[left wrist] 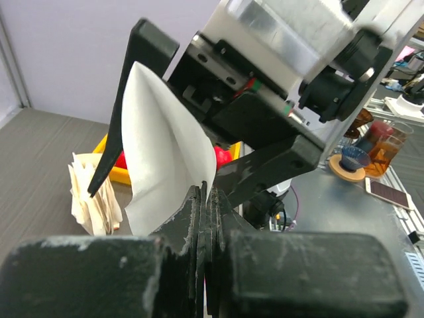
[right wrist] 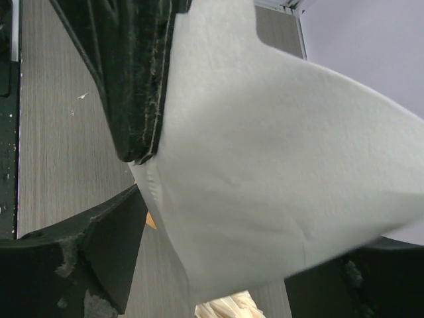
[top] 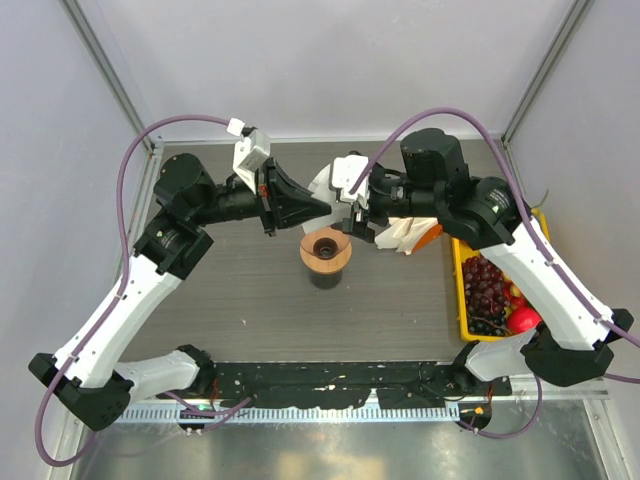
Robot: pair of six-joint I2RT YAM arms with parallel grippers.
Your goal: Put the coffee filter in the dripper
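My left gripper (left wrist: 204, 199) is pinching the coffee filter (left wrist: 159, 146) by its edge, up in the air near the dripper (top: 326, 250). My right gripper (top: 347, 222) is spread open around it. Nothing's in the dripper yet, so seating it is what's left.

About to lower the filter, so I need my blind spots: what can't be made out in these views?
The dripper: missing from the left wrist view, all but a sliver hidden in the right; the coffee filter fills the right wrist frame.
The filter's tip relative to the dripper: top view, hidden by the left gripper and right gripper.
The filter stack: top view, mostly under the right arm; right wrist view, cut by the bottom edge.
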